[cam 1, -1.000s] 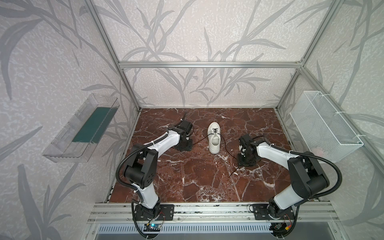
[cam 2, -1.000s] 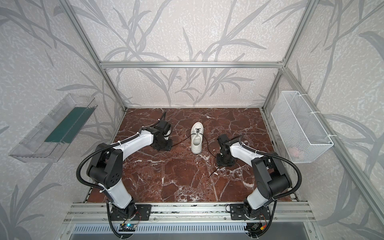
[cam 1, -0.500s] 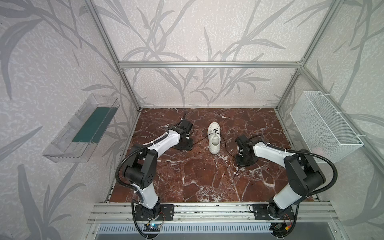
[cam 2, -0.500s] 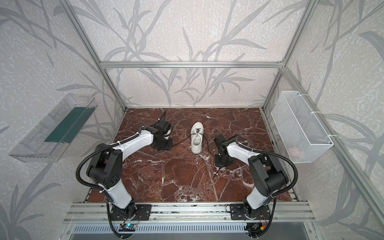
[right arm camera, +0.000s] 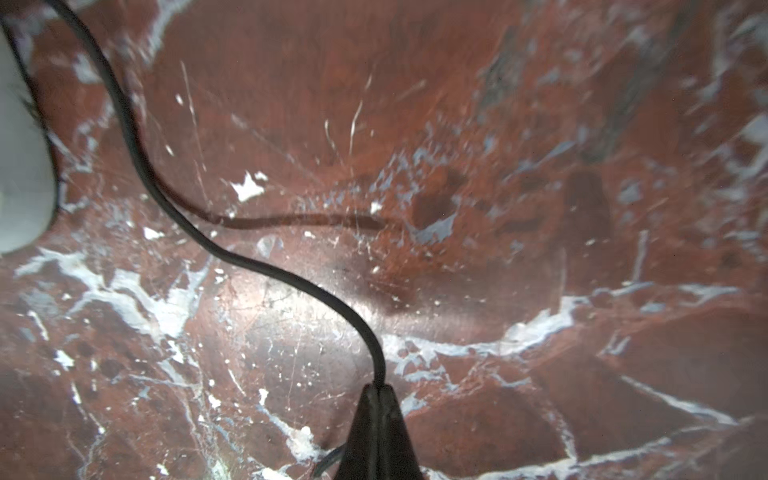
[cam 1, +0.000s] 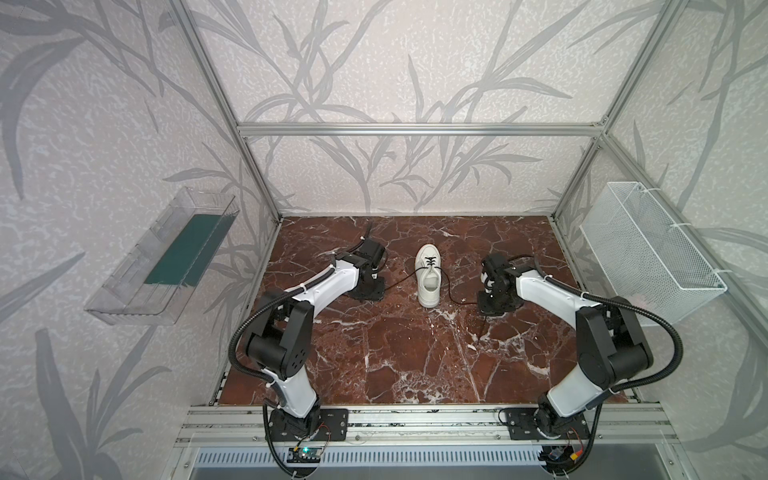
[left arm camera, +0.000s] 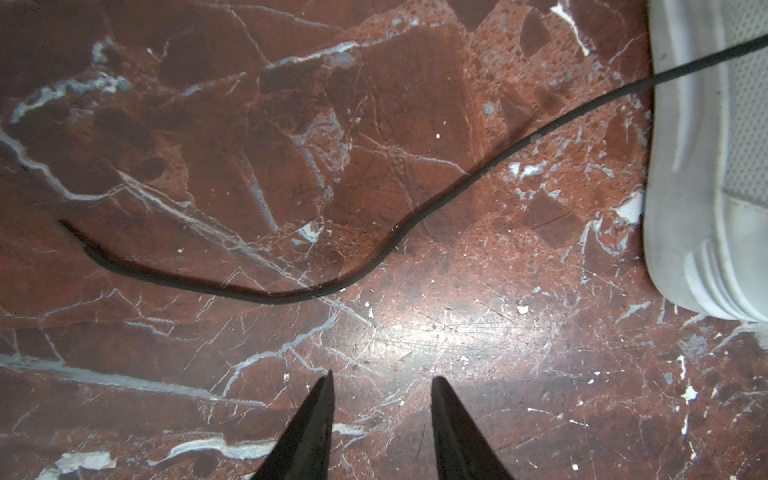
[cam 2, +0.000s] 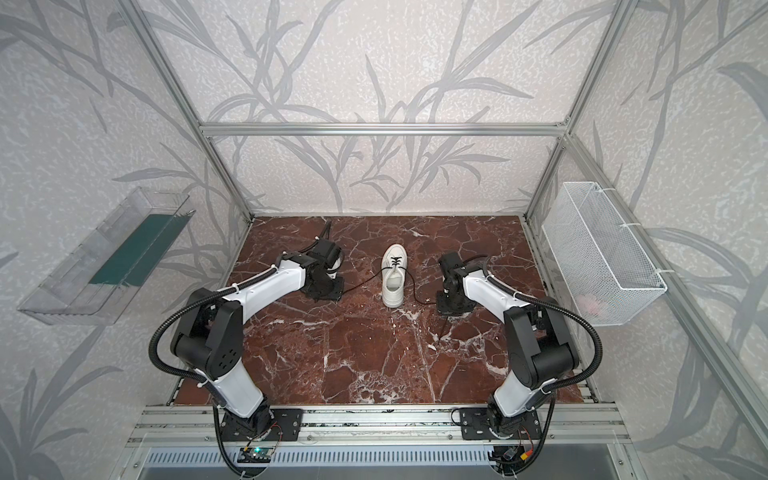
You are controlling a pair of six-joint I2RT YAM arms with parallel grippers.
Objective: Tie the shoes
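One white sneaker (cam 1: 428,275) mid-counter (cam 1: 395,353), laces untied. Right end effector (right arm camera: 377,390) pinched tight on right lace (right arm camera: 232,257); left end effector (left arm camera: 381,384) parted, empty, beside left lace (left arm camera: 374,257).

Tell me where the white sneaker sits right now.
In both top views the white sneaker stands mid-table toward the back wall, between the left tool and the right tool, with a black lace trailing toward each.
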